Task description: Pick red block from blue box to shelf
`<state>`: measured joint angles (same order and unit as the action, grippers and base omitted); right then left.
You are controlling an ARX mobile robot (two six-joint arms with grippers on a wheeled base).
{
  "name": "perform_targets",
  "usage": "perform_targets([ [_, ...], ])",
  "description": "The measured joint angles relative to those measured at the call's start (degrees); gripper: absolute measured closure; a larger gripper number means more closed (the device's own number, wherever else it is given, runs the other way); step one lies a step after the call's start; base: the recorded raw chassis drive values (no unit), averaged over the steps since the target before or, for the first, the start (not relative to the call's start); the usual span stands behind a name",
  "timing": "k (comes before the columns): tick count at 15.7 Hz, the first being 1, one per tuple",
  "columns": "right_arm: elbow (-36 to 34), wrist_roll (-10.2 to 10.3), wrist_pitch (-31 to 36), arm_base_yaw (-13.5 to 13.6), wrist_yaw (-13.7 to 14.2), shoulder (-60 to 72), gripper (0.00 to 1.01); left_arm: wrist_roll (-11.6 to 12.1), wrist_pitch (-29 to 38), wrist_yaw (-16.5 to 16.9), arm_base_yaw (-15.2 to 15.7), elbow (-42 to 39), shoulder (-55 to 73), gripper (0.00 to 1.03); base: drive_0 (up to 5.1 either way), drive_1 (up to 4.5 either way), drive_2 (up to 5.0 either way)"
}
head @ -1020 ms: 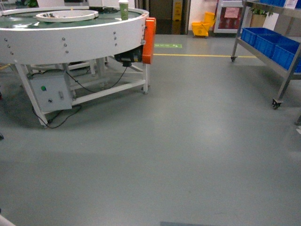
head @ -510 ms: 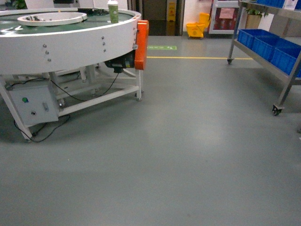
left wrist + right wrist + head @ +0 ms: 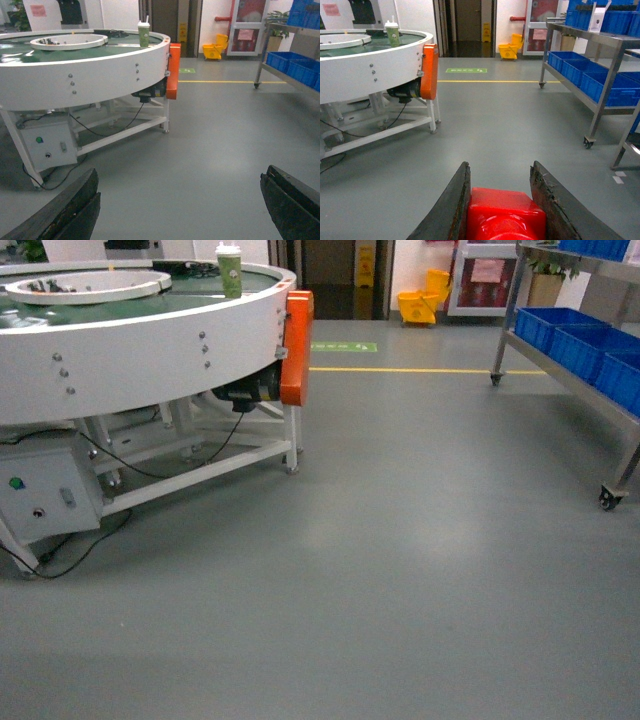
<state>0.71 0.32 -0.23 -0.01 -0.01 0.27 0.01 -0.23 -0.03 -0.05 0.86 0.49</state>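
The red block [image 3: 504, 214] fills the bottom of the right wrist view, glossy, clamped between the two dark fingers of my right gripper [image 3: 500, 165], which is shut on it above the grey floor. My left gripper [image 3: 180, 172] is open wide, with only bare floor between its fingers. The steel shelf [image 3: 507, 315] stands at the right, ahead of me; its post [image 3: 606, 85] and wheeled feet show in the right wrist view, and it also shows in the left wrist view [image 3: 262, 55]. The blue box is out of view. Neither gripper shows in the head view.
Dark blue crates [image 3: 570, 335] sit on the shelf's lower tier. A round white conveyor table [image 3: 150, 350] with an orange motor cover [image 3: 296, 345], a green cup [image 3: 229, 270] and a control box [image 3: 45, 495] with cables stands left. A yellow mop bucket [image 3: 418, 305] is far back.
The head view has shifted: the conveyor table slid left and looms larger, and the shelf's caster moved toward the lower right, as the base rolls across the floor.
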Motion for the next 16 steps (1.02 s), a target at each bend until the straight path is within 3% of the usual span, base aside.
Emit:
perform_targets([
  [16,0.0,0.0,-0.2,0.0,0.0,0.0,0.72,0.0,0.0,0.0,0.0,0.0,0.0,0.05,0.3,4.65,-4.0],
])
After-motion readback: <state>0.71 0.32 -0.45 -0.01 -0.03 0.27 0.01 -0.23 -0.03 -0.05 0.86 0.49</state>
